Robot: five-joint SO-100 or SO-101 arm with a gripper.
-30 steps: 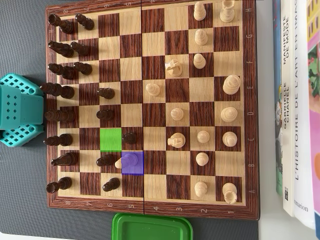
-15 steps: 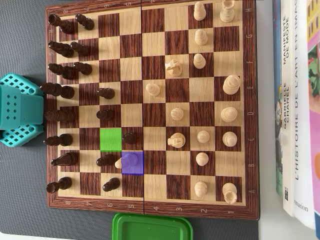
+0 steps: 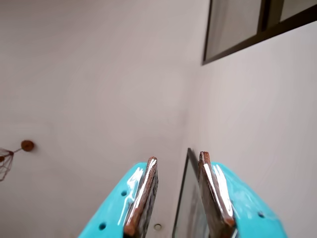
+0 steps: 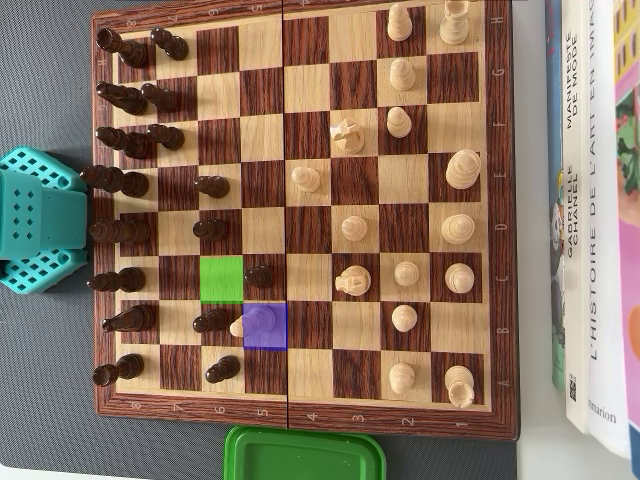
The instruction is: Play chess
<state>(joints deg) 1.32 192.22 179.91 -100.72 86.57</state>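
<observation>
One pale piece (image 4: 262, 319) on the chessboard's (image 4: 300, 420) blue-tinted square (image 4: 276, 338).

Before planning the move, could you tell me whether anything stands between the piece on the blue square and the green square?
The green square is bare and touches the blue square at a corner. One dark pawn beside green and another dark pawn beside blue flank that diagonal.

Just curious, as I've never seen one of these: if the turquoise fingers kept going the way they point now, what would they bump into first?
Nothing on the chessboard. In the wrist view the gripper points upward at a bare whitish surface, probably ceiling or wall; the way looks free, though distance is unclear.
</observation>
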